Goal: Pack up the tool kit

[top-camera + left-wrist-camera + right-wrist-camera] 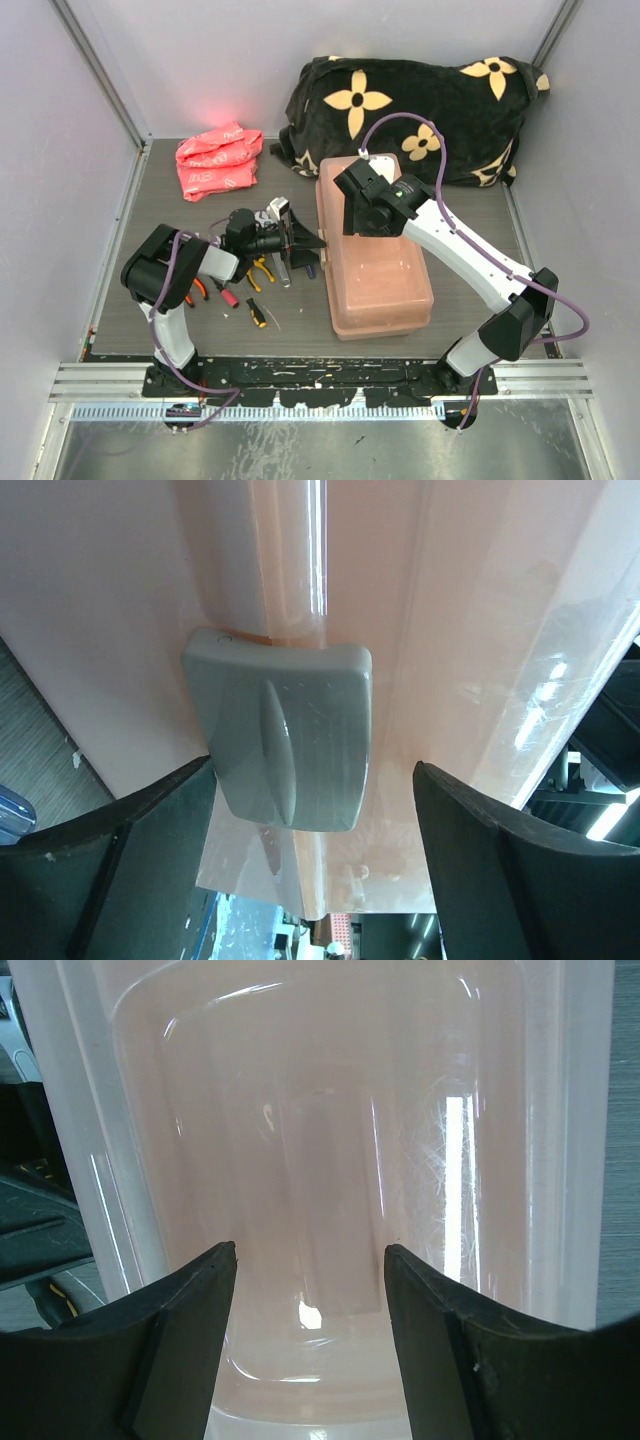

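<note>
The pink translucent tool box stands mid-table with its lid down. My left gripper is open at the box's left side. In the left wrist view its jaws stand either side of a grey latch on the box wall. My right gripper is open over the far left part of the lid, which shows between its jaws in the right wrist view; the lid fills that view. Loose tools lie left of the box: orange-handled pliers and a yellow-and-black screwdriver.
A pink bag lies at the back left. A black blanket with yellow flowers is heaped at the back, behind the box. More small tools lie under the left arm. White walls close in both sides.
</note>
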Robot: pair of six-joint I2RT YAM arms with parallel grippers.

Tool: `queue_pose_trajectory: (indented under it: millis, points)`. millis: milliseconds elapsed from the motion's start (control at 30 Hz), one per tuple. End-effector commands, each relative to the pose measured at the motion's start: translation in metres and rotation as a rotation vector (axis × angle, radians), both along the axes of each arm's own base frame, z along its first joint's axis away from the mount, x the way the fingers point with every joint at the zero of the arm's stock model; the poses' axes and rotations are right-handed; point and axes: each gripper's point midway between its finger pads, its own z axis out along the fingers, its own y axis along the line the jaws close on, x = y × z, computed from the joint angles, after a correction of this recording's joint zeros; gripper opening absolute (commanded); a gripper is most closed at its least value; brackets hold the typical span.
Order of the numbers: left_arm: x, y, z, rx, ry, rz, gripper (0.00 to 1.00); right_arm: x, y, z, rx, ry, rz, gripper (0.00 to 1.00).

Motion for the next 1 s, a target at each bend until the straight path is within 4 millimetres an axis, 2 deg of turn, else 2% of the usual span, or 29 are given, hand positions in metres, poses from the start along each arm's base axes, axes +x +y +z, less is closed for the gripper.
queue_pose_trajectory:
  millis: [0,200,433,700,967]
  points:
    - [0.006,-0.013,0.029,-0.076,-0.113,-0.004,0.78,-0.027,-0.013,-0.034,-0.092,0.166,0.022,0.66]
    - [0.006,-0.015,0.028,-0.088,-0.109,-0.011,0.78,-0.029,-0.013,-0.035,-0.087,0.17,0.021,0.66]
    - [0.009,-0.016,0.014,-0.07,-0.099,-0.011,0.95,-0.029,-0.012,-0.033,-0.083,0.173,0.014,0.66]
    - [0.013,-0.02,0.022,-0.112,-0.11,-0.023,0.93,-0.031,-0.014,-0.036,-0.094,0.185,0.015,0.66]
    - [0.015,-0.02,0.022,-0.14,-0.113,-0.018,0.9,-0.032,-0.013,-0.036,-0.088,0.196,0.01,0.66]
